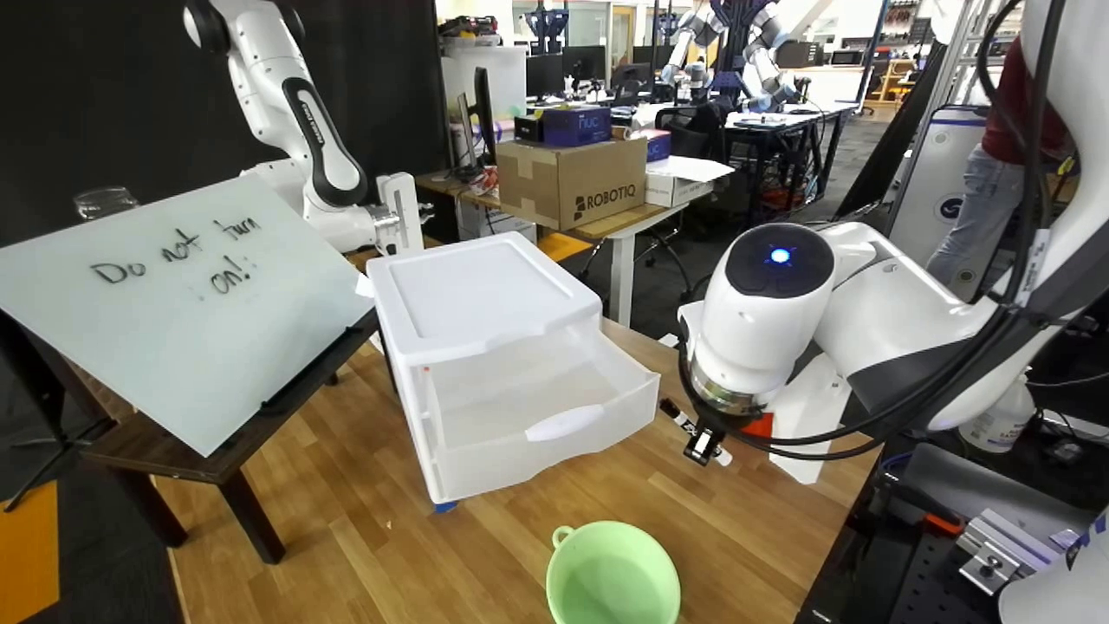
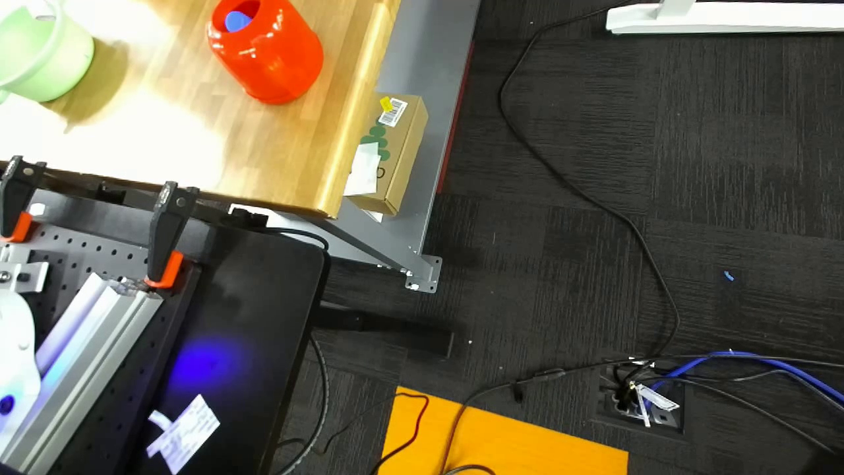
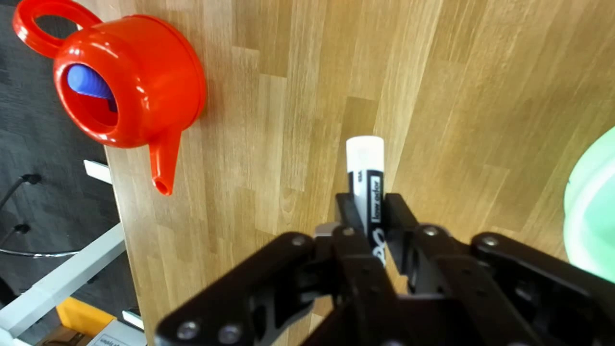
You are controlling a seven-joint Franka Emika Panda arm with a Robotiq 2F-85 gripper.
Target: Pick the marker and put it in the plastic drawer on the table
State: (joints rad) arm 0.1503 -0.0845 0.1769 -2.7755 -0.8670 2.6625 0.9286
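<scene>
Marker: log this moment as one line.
gripper: closed on marker | plastic drawer: pulled open, marker outside it | placing: not yet done

Robotics lab, pretty clearly: robot arms (image 1: 766,61) and monitors (image 1: 585,68) beyond the far edge of the worktop (image 1: 719,529), clamps (image 2: 166,231) by another edge.

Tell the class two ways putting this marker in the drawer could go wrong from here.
The marker sticks out on both sides of the gripper, so one end might hit the open plastic drawer if carried low. The table shows in front of the drawer; released early, the marker could drop there and roll.
</scene>
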